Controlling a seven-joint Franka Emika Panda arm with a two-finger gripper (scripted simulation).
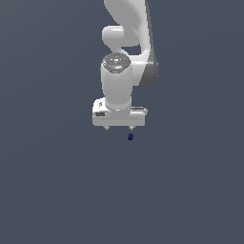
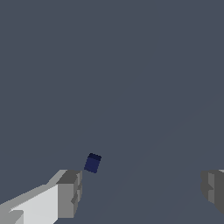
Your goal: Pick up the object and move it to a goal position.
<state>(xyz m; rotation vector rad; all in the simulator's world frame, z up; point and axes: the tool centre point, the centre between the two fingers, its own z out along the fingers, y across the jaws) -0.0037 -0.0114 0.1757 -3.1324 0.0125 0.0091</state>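
Object (image 1: 130,137) was a tiny dark blue block in the exterior view, sitting just under the white claw (image 1: 119,128) and off toward the exterior view's right, close below the finger on that side. It was not between the two short fingers. The white arm (image 1: 125,47) hung straight down over the plain grey floor (image 1: 52,190). In the wrist view the little blue block (image 2: 92,163) lay near one grey finger (image 2: 70,192), just past its tip and a bit to the inner side, while the other finger (image 2: 213,188) was far across. The claw (image 2: 142,190) was spread wide and held nothing. To do this step well, I think the claw should slide sideways first until the block sits in the middle of the gap. Then it should go down slowly, so a finger does not bump the block away, and only then squeeze.
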